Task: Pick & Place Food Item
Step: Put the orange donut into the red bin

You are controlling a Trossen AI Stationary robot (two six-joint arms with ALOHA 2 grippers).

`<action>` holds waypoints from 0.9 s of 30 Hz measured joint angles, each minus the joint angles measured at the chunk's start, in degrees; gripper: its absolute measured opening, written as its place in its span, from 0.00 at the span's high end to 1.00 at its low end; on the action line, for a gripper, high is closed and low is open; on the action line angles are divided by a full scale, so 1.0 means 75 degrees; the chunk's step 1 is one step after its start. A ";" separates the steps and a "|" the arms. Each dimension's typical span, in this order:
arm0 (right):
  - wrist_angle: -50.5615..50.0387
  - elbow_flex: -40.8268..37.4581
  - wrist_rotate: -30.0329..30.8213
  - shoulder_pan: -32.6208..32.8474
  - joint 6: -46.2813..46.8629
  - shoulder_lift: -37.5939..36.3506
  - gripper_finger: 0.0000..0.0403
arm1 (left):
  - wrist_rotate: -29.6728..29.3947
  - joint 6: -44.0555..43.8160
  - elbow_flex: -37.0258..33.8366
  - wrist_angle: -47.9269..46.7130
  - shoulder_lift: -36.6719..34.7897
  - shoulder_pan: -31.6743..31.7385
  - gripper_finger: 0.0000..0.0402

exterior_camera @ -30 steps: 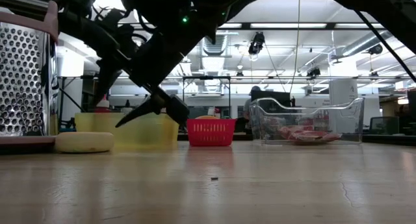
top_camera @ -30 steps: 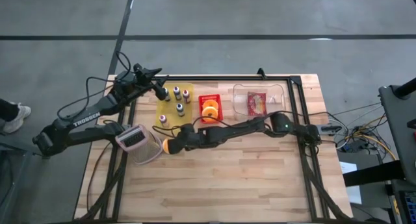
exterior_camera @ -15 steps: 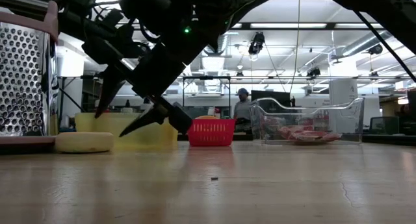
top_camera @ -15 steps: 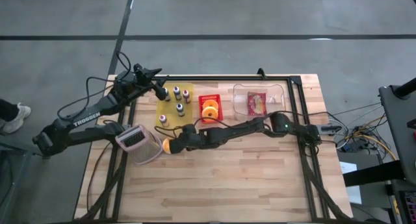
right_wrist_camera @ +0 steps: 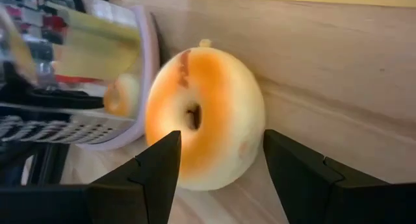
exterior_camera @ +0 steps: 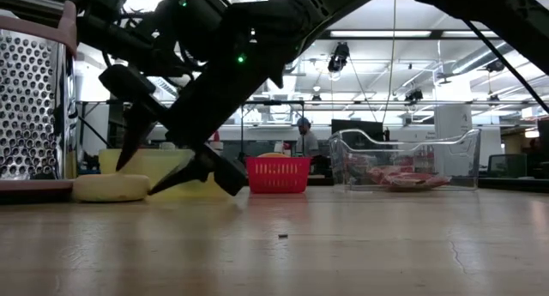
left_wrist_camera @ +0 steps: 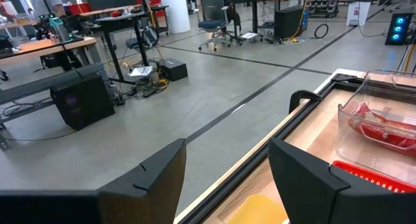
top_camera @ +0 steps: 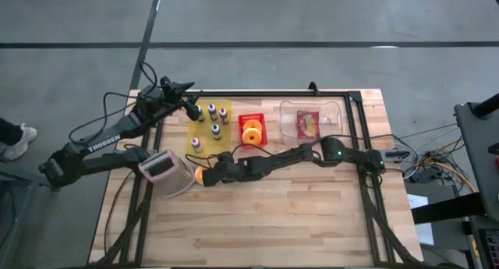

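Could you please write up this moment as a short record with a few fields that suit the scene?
target item: donut lying flat on the table, beside the grater
right gripper: open, low at the table, fingers either side of the donut, not closed on it
left gripper: open, raised over the table's far left corner, by the yellow tray
other food: two more donuts in the red basket; red packet in the clear tub

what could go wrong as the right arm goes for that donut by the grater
The donut lies flat against the grater, so the right gripper, its fingers open on either side of it, might bump the grater. Fingers closing on the rounded sides might also squeeze the donut out sideways.
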 joint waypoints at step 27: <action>0.0216 -0.0157 -0.0026 -0.0029 -0.0591 0.0015 0.61 | 0.0000 0.0000 0.0000 0.0001 0.0006 0.0003 0.45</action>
